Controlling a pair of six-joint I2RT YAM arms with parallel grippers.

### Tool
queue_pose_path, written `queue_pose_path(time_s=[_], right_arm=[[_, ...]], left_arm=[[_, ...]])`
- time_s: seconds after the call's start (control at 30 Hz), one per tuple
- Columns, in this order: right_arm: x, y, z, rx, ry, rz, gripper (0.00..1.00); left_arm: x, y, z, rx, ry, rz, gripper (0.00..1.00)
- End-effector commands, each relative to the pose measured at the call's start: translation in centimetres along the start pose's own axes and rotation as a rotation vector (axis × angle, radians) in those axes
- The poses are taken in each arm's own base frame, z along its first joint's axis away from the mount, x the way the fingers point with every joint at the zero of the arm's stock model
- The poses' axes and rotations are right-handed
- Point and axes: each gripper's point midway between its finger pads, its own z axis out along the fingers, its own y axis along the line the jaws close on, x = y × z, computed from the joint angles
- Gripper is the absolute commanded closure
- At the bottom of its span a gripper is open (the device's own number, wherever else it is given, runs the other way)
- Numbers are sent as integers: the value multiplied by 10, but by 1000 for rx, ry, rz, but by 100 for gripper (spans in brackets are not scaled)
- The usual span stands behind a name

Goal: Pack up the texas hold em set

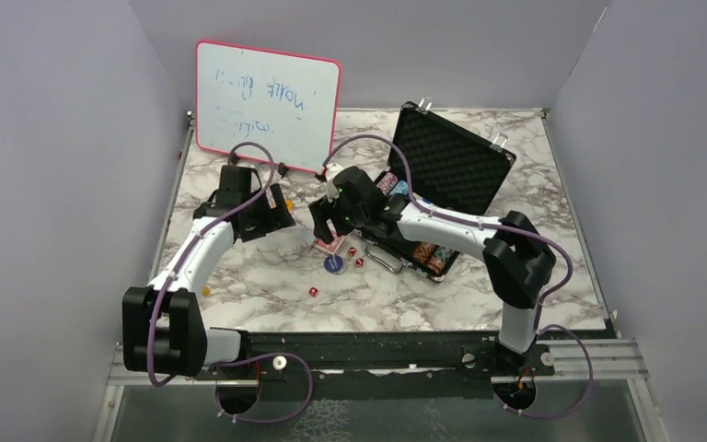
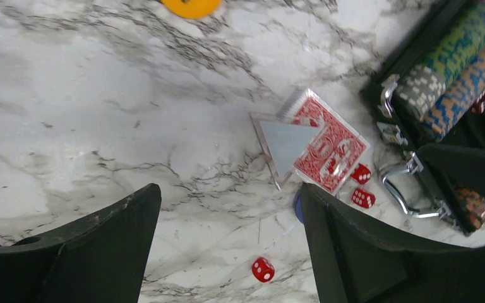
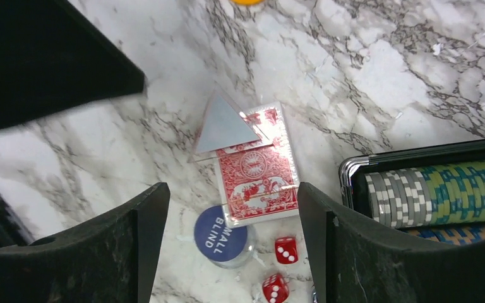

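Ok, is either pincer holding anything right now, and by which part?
Nothing is held. The left pincer and the right pincer are both open; the red-backed cards lie loose on the table under the right one.

Left tool, right tool agape.

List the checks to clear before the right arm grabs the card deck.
1. Right pincer open: ok, jaws spread wide above the card deck.
2. Deck box shut: not ok, its clear flap hangs open.
3. Deck free of neighbours: not ok, the blue button sits right at its corner, with two dice close by.
4. Case open: ok, lid upright.
5. Free slot for the deck in the case: cannot tell, the chips fill the part that shows.
6. Left pincer out of the way: ok, open, empty and off to the side.
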Motion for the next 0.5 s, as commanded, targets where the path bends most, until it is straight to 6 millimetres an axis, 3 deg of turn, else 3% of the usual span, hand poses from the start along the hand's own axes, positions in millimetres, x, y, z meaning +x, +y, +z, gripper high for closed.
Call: queue_pose_path(time_s=[0.0, 0.17, 0.47], right_arm=[[17, 0, 20, -47, 74, -132, 23], [42, -8, 37, -35, 176, -175, 19], [79, 2, 45, -137, 293, -233, 14]], left_arm=[[-37, 19, -17, -64, -151, -125, 17], [-45, 26, -21, -66, -165, -151, 17], [-51, 19, -16, -22, -147, -147, 17]])
